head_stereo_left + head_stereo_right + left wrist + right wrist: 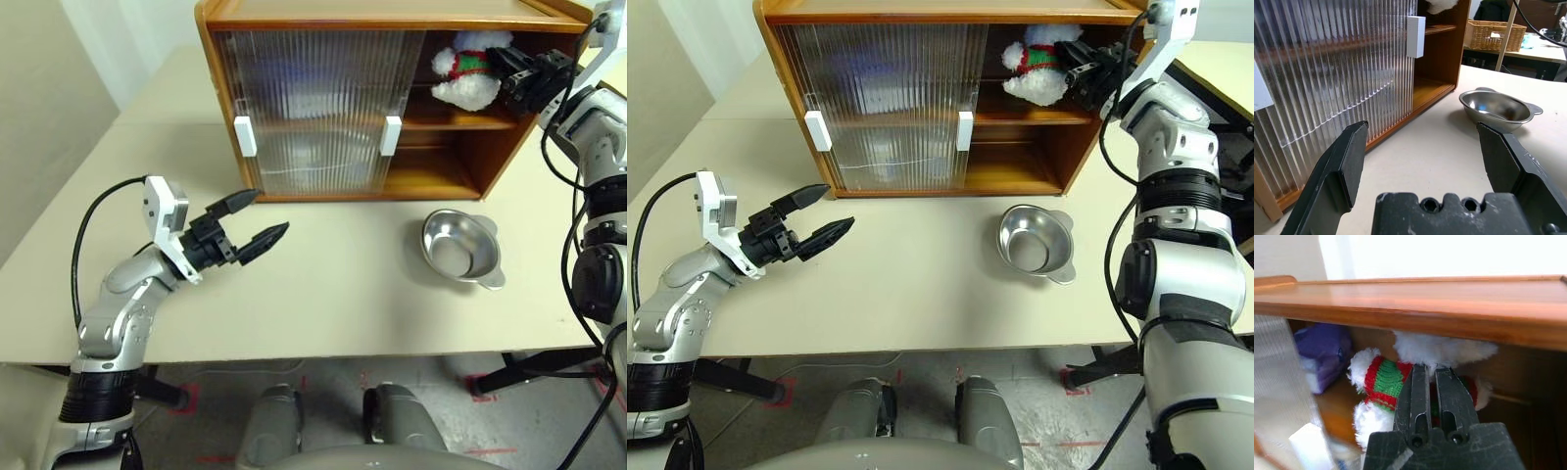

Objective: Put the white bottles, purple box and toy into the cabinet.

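At the cabinet's upper shelf, toy pinched in right gripper; left gripper spread.

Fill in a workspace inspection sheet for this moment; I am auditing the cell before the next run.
Surface: pale table, cabinet at its far edge.
Job's things: toy at the open upper shelf; purple box to the left of it inside; white bottles not clearly seen behind the ribbed doors.
Clutter: steel bowl on the table before the open side.
Hands: left hand open, above the table, holding nothing; right hand shut on the toy.
Cables: black cable looping from the left wrist; others along the right arm.
Surroundings: wicker basket on another table.
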`<state>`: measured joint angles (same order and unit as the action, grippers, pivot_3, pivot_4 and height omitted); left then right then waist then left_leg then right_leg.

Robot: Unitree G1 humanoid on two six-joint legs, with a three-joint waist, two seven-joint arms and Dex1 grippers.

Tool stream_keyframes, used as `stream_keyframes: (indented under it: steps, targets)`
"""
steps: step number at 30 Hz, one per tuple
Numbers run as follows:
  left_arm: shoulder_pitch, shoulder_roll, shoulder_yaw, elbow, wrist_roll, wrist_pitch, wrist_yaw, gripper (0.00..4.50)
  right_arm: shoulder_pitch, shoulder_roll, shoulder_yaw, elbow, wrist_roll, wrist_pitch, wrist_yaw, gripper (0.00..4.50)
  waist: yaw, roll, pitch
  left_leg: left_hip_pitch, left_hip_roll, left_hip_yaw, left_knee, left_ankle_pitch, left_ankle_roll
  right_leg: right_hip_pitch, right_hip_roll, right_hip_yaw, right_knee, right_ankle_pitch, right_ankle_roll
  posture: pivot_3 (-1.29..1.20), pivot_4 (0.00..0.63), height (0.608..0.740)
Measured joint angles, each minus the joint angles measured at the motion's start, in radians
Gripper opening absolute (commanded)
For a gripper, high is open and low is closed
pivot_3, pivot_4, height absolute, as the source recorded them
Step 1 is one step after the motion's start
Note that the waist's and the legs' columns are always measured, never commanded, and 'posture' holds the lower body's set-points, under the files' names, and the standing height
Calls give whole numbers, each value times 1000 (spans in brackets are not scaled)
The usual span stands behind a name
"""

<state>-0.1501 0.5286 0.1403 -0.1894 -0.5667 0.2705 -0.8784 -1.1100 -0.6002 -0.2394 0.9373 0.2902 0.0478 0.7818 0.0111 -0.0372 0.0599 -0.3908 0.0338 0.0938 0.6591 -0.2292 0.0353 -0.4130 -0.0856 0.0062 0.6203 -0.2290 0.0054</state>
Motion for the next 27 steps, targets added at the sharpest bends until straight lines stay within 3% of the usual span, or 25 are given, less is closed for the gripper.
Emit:
stream_keyframes:
  steps: [4,12,20,25,27]
  targets:
    - [1,0,0,-13,-2,6,10,4500,-11,4,13,43,-39,-49,-21,1265,8,0,0,0,0,0,-1,0,0,0,0,0,0,0,-1,157,0,740]
    - [2,0,-1,-38,-15,35,20,4500,-11,-22,5,43,-48,-102,-7,4312,8,1,0,0,0,0,-3,0,0,-1,-1,0,0,0,0,141,0,740]
    - [2,-1,-2,-39,-19,39,17,4500,56,-127,-11,-93,6,10,149,4452,9,1,0,0,-1,-1,-4,0,0,-1,-1,0,0,0,0,120,0,740]
    - [5,0,-2,-34,-21,39,12,4500,272,-312,-18,-334,144,402,367,4452,20,0,0,0,-1,-2,-5,0,2,0,-1,-1,-1,-1,1,109,0,740]
    - [7,1,-1,-33,-21,38,5,4500,429,-374,-32,-429,204,572,432,4452,28,-1,-1,1,-1,-2,-4,-1,2,1,-1,-1,-1,-2,1,103,0,740]
